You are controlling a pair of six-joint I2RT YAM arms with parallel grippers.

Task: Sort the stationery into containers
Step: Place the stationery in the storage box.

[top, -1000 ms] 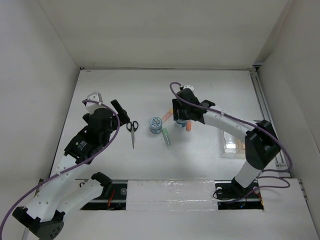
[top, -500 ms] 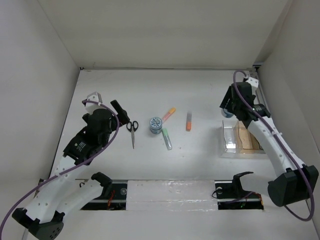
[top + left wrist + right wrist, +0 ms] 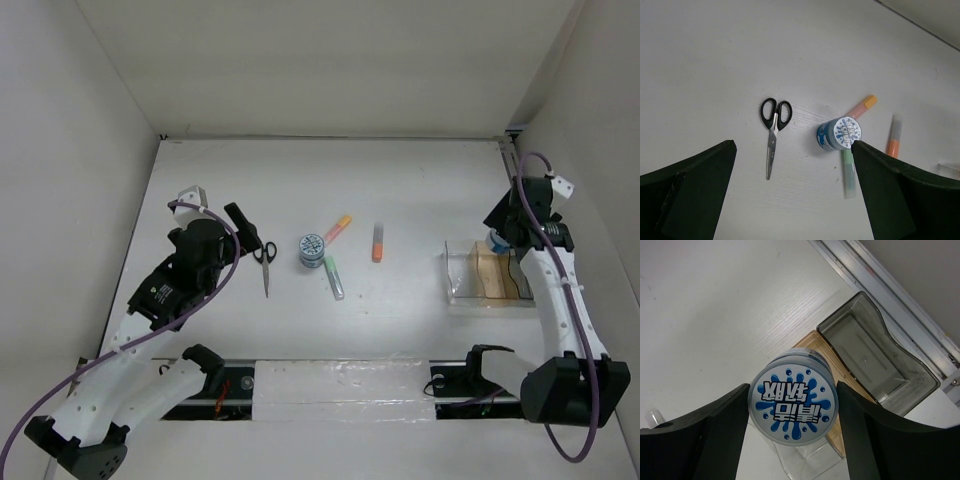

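White tabletop (image 3: 400, 190) holds the scissors (image 3: 265, 262), a patterned cylinder (image 3: 312, 249), an orange marker (image 3: 377, 242), a green marker (image 3: 334, 278) and a pink marker (image 3: 338, 229). The right gripper (image 3: 791, 390) clamps a second cylinder (image 3: 792, 407) above the wooden box (image 3: 492, 278) beside the clear box (image 3: 460, 276), while the left gripper (image 3: 245, 232) hangs open-fingered near the scissors.

Wide tabletop (image 3: 420, 210) gap between orange marker (image 3: 377, 243) and clear box (image 3: 458, 275), scissors (image 3: 265, 262) and standing cylinder (image 3: 313, 249) crowd centre-left, held cylinder (image 3: 793, 403) over wooden box (image 3: 490, 275)

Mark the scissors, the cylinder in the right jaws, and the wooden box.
scissors (image 3: 773, 132), left wrist view, on the pivot.
blue-and-white cylinder (image 3: 793, 407), right wrist view, on its printed end face.
wooden box (image 3: 490, 275), top external view, on its visible interior.
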